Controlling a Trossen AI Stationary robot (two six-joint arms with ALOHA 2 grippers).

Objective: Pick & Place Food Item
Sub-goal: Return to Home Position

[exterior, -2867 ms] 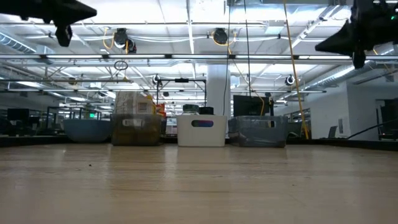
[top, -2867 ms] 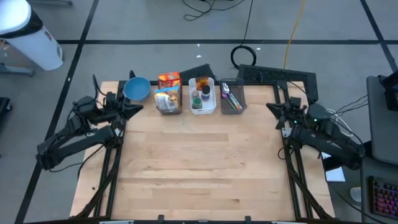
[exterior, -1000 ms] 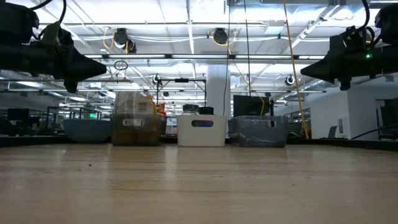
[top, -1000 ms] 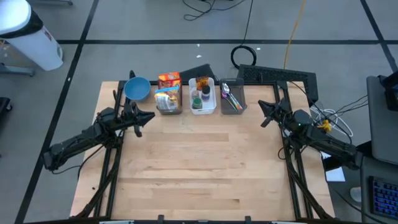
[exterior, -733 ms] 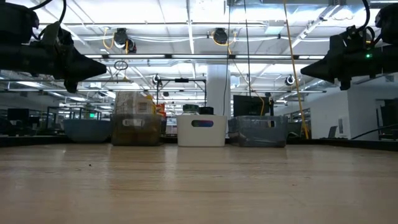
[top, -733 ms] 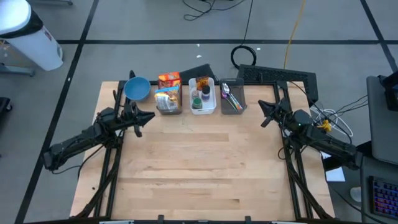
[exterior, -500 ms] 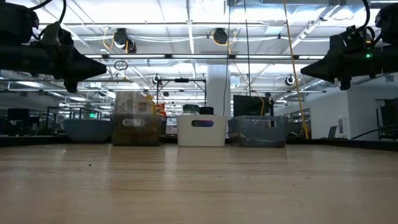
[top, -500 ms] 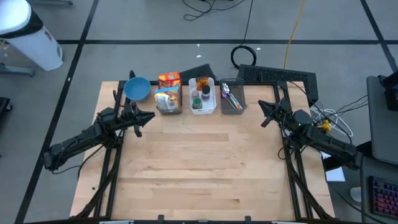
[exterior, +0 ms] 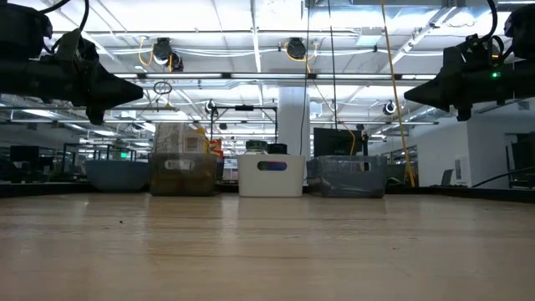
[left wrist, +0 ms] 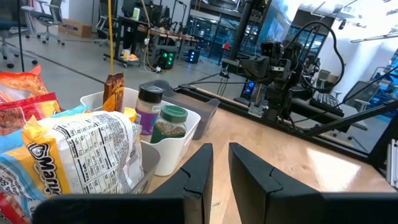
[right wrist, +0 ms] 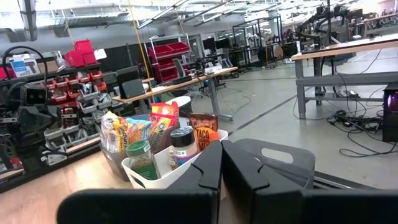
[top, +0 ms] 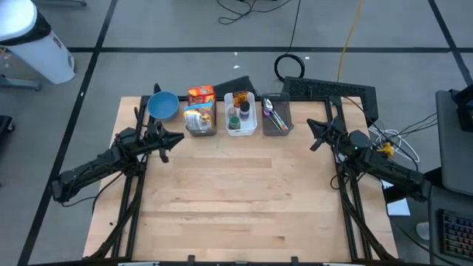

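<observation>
Noodle packs sit in the left black bin (top: pixel 201 131) at the far edge of the wooden table (top: pixel 236 199). The yellow noodle pack (left wrist: pixel 87 149) stands on edge, tilted, printed label side facing the left wrist camera. From above its long axis runs across the bin, left to right. An orange-red pack (top: pixel 200 95) stands at the bin's far end; a bit of blue wrapper shows between the two.

The white bin (top: pixel 242 132) is just right of it and holds an upright black-lid seasoning bottle (left wrist: pixel 148 107), an upright green-lid jar (left wrist: pixel 169 122) and a brown seasoning packet (left wrist: pixel 113 92) standing on end. The right dark bin (top: pixel 287 125) holds cutlery (top: pixel 271 111), handles pointing to the near side. A blue bowl (top: pixel 162 105) sits left of the bins; it is empty.

The left gripper (top: pixel 174 138) hangs above the table's left edge, pointing towards the bins, fingers a narrow gap apart and empty. The right gripper (top: pixel 314 137) hangs above the right edge, aimed inward, fingers pressed together and empty.
</observation>
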